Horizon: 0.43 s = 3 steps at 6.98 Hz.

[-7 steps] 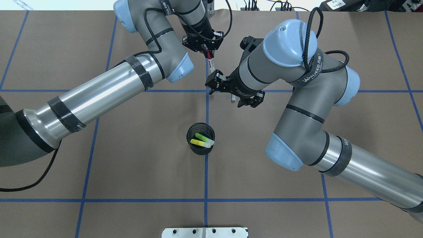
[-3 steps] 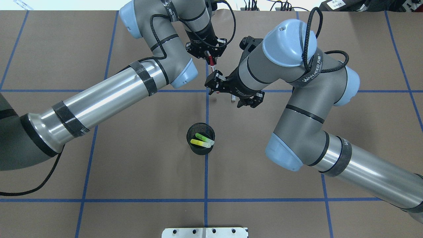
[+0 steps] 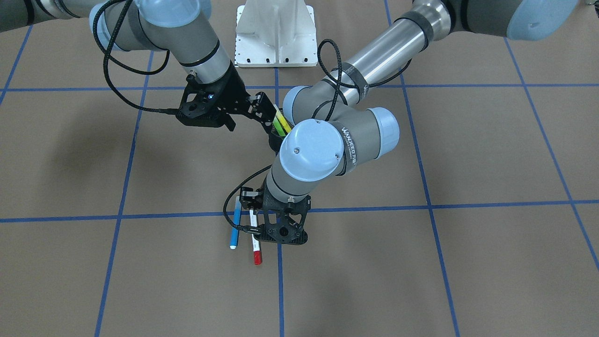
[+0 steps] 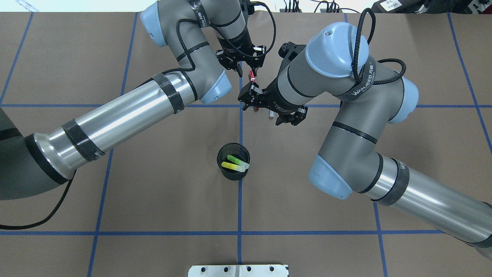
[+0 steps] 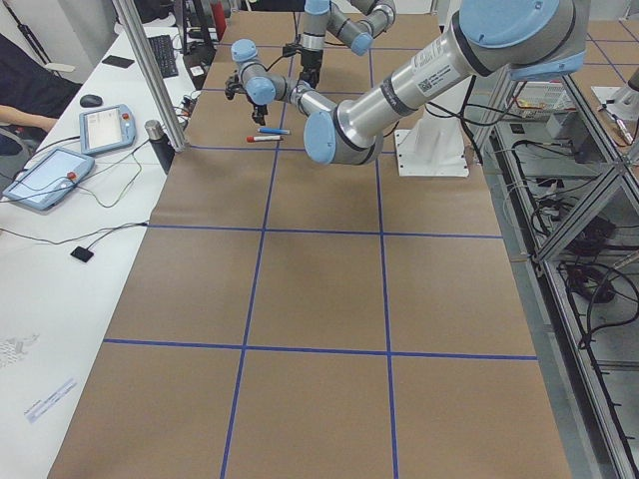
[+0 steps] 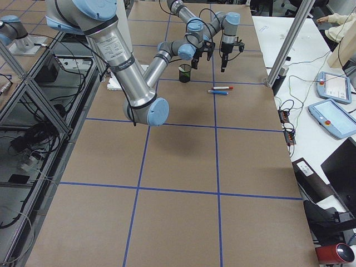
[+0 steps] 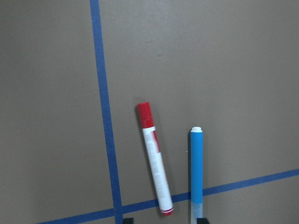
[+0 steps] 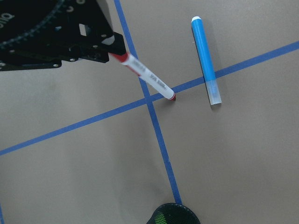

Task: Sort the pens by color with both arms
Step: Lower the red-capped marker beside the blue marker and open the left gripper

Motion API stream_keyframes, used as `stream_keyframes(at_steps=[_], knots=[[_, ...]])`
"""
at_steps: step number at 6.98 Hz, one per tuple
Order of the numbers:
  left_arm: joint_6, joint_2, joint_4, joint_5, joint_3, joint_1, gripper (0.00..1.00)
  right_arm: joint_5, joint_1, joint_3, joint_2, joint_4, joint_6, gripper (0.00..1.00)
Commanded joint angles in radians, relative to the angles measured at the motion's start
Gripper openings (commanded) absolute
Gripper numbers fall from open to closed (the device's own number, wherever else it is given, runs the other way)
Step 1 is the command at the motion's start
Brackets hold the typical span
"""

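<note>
Guessing light, stiff, slick barrels: red white-labelled marker pen tilts, cap end in the air, and blue marker pen lies loose on brown desk, lower centre; left tool gapes above, grab mid-barrel. Right tool: open.

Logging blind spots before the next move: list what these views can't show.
Blue pen: overhead, almost wholly under the right arm.
Cup: front view, mostly behind the left arm wrist.
Right end effector: fingertips outside its wrist view, though overhead shows it open.
Red pen: label print too small to read.
</note>
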Motion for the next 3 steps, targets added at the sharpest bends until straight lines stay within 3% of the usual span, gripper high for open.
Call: stream_keyframes(at_steps=[1, 3], knots=[[0.0, 0.045, 0.001, -0.01, -0.082, -0.024, 0.66, -0.004, -0.007, -0.007, 0.023, 0.0, -0.012, 0.99], [0.026, 0.177, 0.015, -0.134, -0.226, -0.088, 0.66, 0.005, -0.019, -0.009, 0.038, 0.0, -0.05, 0.99]])
